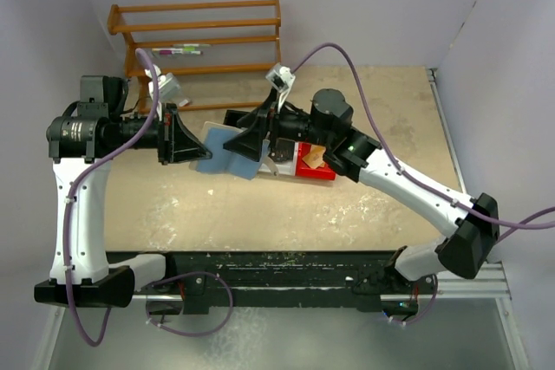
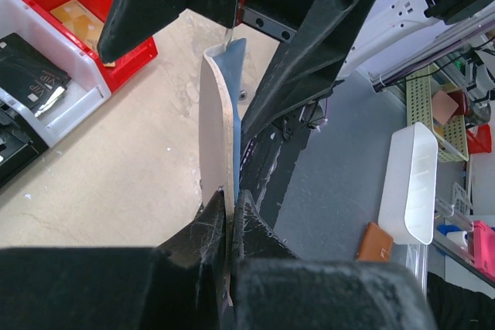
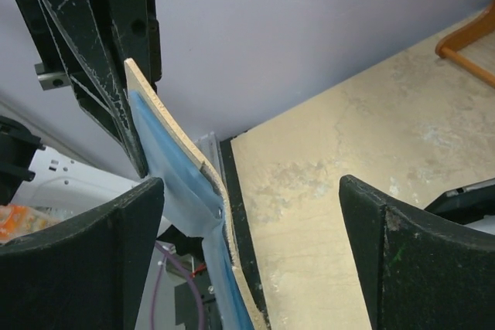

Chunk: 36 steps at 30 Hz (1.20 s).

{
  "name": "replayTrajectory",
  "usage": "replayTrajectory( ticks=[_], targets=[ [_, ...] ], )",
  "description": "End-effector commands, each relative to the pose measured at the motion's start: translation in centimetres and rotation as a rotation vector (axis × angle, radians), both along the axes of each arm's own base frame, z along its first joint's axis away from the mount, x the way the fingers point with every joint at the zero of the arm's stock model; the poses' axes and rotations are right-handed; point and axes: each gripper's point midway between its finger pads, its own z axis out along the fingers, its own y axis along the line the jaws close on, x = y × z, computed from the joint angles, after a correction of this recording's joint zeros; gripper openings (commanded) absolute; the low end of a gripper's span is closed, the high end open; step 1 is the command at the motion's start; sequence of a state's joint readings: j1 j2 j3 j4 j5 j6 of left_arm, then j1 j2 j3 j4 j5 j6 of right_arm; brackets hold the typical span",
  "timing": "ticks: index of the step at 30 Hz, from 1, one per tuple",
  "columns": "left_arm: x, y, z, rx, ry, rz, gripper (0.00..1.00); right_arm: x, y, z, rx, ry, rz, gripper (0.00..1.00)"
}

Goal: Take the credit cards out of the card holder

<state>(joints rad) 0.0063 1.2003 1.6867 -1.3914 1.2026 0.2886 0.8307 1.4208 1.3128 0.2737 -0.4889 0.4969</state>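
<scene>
Left gripper (image 2: pixel 230 202): closed hard on one end of the card holder (image 2: pixel 216 113), with the edge pinched between its fingers.
Right gripper (image 3: pixel 251 183): wide open. The holder's free end stands between its fingers, close against one and well apart from the other.
Card holder: held in the air above the desk (image 1: pixel 286 214), between the two arms. It is opened out and on edge, slightly bowed, tan on one face and blue-grey sleeves on the other.
Credit cards: we cannot pick any out. If they are there, they sit inside the sleeves.
Step, as we judge it: the right gripper is lining up to pinch the holder itself and take it over from the left gripper.
Risk, wrong bite: if the open fingers close over too little of the holder, it could fall when the left gripper lets go.
Risk, flex: the holder is held at one end only, so a nudge from the near finger may bend or swing it and shut the pocket mouth.
Risk, drop: a card that slips out could fall on the desk or by the red bin (image 1: pixel 321 172).
</scene>
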Motion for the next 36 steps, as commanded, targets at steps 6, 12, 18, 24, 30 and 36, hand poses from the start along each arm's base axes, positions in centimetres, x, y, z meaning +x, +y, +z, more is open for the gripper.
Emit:
replayTrajectory(
  ticks=[6,12,18,24,30,36],
  targets=[
    [-0.8,-0.8,1.9,-0.109,0.002,-0.073,0.00,-2.7,1.3,1.4,0.071,0.045,0.198,0.62],
    [-1.6,-1.2,2.8,-0.167,0.028,-0.116,0.01,-4.0,-0.2,1.9,0.140,0.057,0.267,0.24],
    [-1.8,-1.2,2.9,-0.175,0.025,-0.132,0.04,-3.7,-2.2,1.8,0.158,0.073,0.247,0.04],
    [-0.6,-0.7,1.0,-0.088,0.005,-0.080,0.01,-3.6,-3.2,-0.1,0.109,0.101,0.208,0.03],
    [3.0,1.7,-3.5,0.146,-0.051,0.098,0.34,-1.5,-3.7,-4.7,0.001,0.181,0.052,0.00],
    [5.5,4.4,-6.7,0.318,-0.072,0.239,0.81,1.4,-3.6,-12.1,-0.138,0.271,-0.082,0.00]
  ],
)
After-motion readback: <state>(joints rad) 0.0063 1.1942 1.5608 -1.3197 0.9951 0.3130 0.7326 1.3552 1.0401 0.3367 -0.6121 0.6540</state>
